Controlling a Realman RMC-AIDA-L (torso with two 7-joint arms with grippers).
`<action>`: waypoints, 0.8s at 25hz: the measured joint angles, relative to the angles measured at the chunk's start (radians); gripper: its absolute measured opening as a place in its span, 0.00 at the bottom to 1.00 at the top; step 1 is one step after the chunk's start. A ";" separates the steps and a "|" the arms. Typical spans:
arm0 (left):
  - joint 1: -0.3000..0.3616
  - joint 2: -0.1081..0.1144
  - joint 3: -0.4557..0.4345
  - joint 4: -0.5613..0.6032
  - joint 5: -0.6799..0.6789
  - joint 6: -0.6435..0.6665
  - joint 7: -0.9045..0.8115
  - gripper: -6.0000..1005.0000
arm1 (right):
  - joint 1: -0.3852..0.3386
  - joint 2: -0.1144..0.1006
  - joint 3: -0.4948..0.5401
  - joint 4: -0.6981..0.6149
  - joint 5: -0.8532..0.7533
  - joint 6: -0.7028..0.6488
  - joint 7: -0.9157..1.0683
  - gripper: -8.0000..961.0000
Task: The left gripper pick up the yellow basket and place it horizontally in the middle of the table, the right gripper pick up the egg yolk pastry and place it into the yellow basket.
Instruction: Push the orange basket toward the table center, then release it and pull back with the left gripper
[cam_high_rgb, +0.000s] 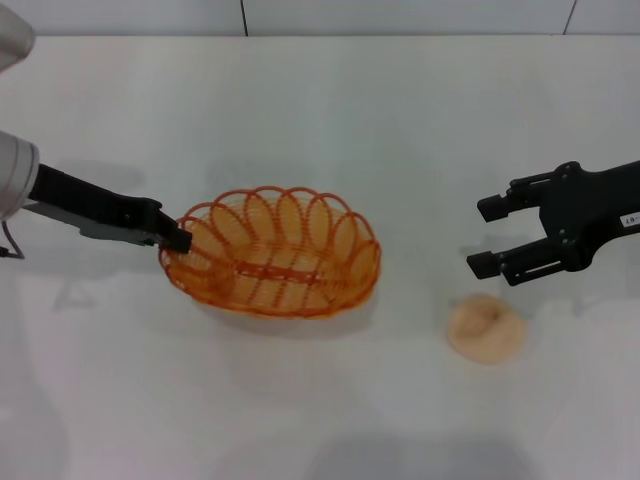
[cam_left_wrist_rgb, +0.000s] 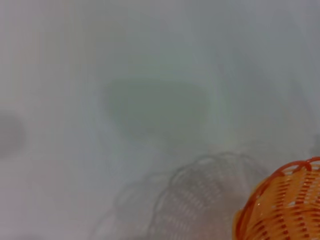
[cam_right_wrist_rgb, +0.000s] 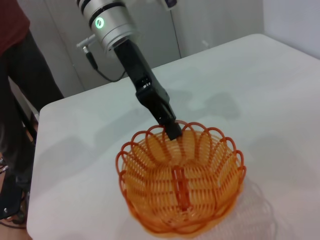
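The yellow basket (cam_high_rgb: 270, 255) is near the middle of the table (cam_high_rgb: 330, 110), long side across. My left gripper (cam_high_rgb: 178, 238) is shut on the basket's left rim. The basket casts a separate shadow in the left wrist view (cam_left_wrist_rgb: 287, 207), so it seems to hang a little above the table. The right wrist view shows the basket (cam_right_wrist_rgb: 182, 182) with the left gripper (cam_right_wrist_rgb: 172, 131) on its rim. My right gripper (cam_high_rgb: 485, 236) is open and empty, just above and behind the egg yolk pastry (cam_high_rgb: 485, 328), which lies on the table right of the basket.
The table's back edge meets a tiled wall (cam_high_rgb: 400, 15). In the right wrist view a person in a dark red shirt (cam_right_wrist_rgb: 15, 30) stands beside the table's far corner.
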 joint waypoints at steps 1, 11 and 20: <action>-0.007 0.001 0.000 0.001 0.018 -0.001 -0.003 0.07 | 0.000 0.000 -0.002 0.000 0.000 0.001 0.000 0.81; -0.095 -0.003 0.030 0.001 0.123 -0.012 -0.022 0.07 | 0.002 0.000 -0.004 0.002 0.000 0.007 -0.001 0.81; -0.115 -0.037 0.050 -0.004 0.119 -0.030 -0.035 0.07 | 0.006 0.000 -0.004 0.002 0.000 0.009 -0.003 0.81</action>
